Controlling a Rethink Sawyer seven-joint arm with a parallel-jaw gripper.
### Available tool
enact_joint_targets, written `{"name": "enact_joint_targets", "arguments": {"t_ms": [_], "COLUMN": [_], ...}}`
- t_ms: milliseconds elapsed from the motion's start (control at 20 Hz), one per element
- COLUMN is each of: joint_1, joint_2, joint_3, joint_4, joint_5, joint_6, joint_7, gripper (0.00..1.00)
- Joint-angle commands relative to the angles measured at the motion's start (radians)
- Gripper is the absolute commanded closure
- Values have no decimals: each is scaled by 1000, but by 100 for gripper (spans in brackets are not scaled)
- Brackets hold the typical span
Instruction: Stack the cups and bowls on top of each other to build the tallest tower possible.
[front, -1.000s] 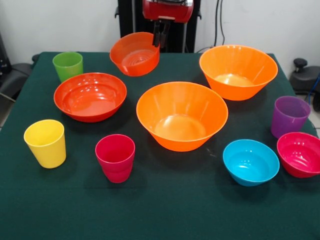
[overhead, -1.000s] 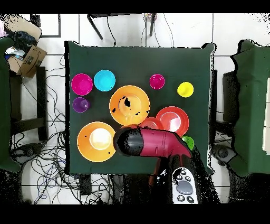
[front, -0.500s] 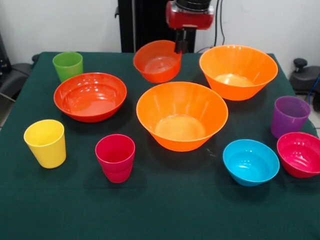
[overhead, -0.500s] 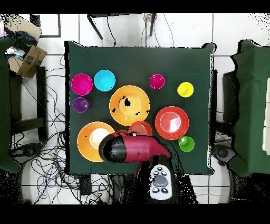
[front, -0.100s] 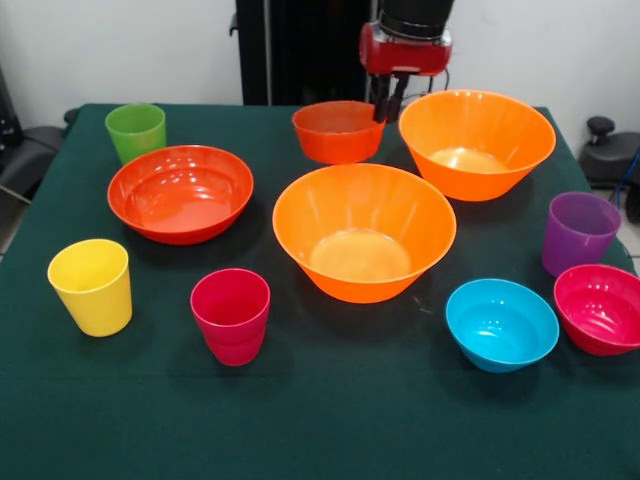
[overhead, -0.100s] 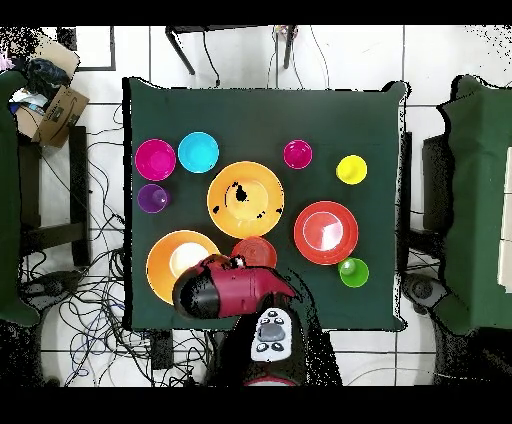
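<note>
In the front view my gripper (front, -0.100s: 386, 108) is shut on the right rim of the small red-orange bowl (front, -0.100s: 337, 131), which sits level behind the middle large orange bowl and left of the back-right one. From above, the arm (overhead, -0.100s: 225, 290) hides the gripper and only the small bowl (overhead, -0.100s: 254, 251) shows. A wide red-orange bowl (front, -0.100s: 180, 192) lies at the left with the green cup (front, -0.100s: 136, 130) behind it. The yellow cup (front, -0.100s: 92, 285) and crimson cup (front, -0.100s: 231, 315) stand in front. Purple cup (front, -0.100s: 579, 232), magenta bowl (front, -0.100s: 600, 308) and blue bowl (front, -0.100s: 501, 323) are at the right. Nothing is nested.
Everything stands on a dark green cloth-covered table (front, -0.100s: 330, 420). In the overhead view, chairs and cables surround the table (overhead, -0.100s: 260, 115), and a cardboard box (overhead, -0.100s: 60, 110) sits on the floor at the left.
The gripper carried the small red-orange bowl rightward in the front view, from beside the wide bowl to behind the middle large orange bowl, left of the back-right one. The bowl went from tilted to level and sits lower.
</note>
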Motion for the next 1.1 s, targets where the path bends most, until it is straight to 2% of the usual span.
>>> {"name": "enact_joint_targets", "arguments": {"t_ms": [50, 700, 1100], "joint_1": [22, 13, 57], "joint_2": [76, 75, 51], "joint_3": [-3, -13, -47], "joint_4": [33, 35, 38], "joint_5": [-46, -37, 4], "joint_6": [-81, -93, -39], "joint_7": [153, 144, 173], "gripper": [100, 100, 100]}}
